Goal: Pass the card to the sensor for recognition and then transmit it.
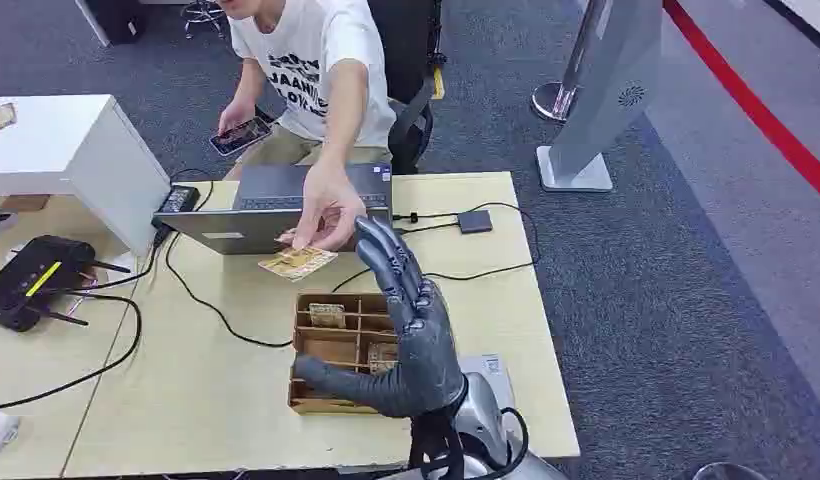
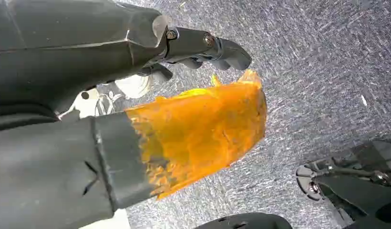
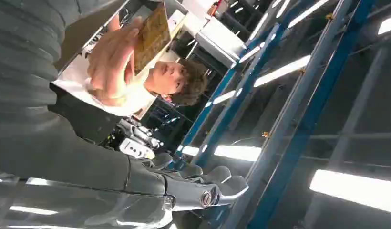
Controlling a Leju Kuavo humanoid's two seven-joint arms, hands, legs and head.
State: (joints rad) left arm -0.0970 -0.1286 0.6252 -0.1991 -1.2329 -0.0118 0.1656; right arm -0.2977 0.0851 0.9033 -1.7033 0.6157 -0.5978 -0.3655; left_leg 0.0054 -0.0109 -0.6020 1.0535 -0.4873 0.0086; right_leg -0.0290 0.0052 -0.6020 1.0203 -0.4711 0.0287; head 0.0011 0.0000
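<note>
While the right hand (image 1: pixel 411 330) stands raised above the surface (image 1: pixel 216 400) with its fingers pointing up and close together, it holds nothing. Its fingertips (image 1: pixel 371 235) reach up toward the person's hand (image 1: pixel 321 215), which comes across from the far side and pinches the card (image 1: pixel 298 262) by one edge. The card is yellowish and patterned, tilted slightly, hanging in the air just in front of the open grey laptop (image 1: pixel 276 200) and just beyond the robot's fingertips; whether they touch it is hard to say from the head view. In the right wrist view the same card (image 3: pixel 153 33) sits between the person's fingers (image 3: pixel 110 62), apart from the robot's thumb (image 3: pixel 208 191).

Below the right hand lies a brown cardboard box (image 1: pixel 331 350) divided into compartments, with a few small cards in some of them. A black cable (image 1: pixel 196 300) runs across the surface from the laptop. At the left edge a black router (image 1: pixel 36 280) rests on a neighbouring table.

The left hand (image 2: pixel 150 105) hangs over grey carpet (image 2: pixel 317 71); its thumb carries an orange covering (image 2: pixel 203 129), its dark fingers are extended, and nothing is in them.
</note>
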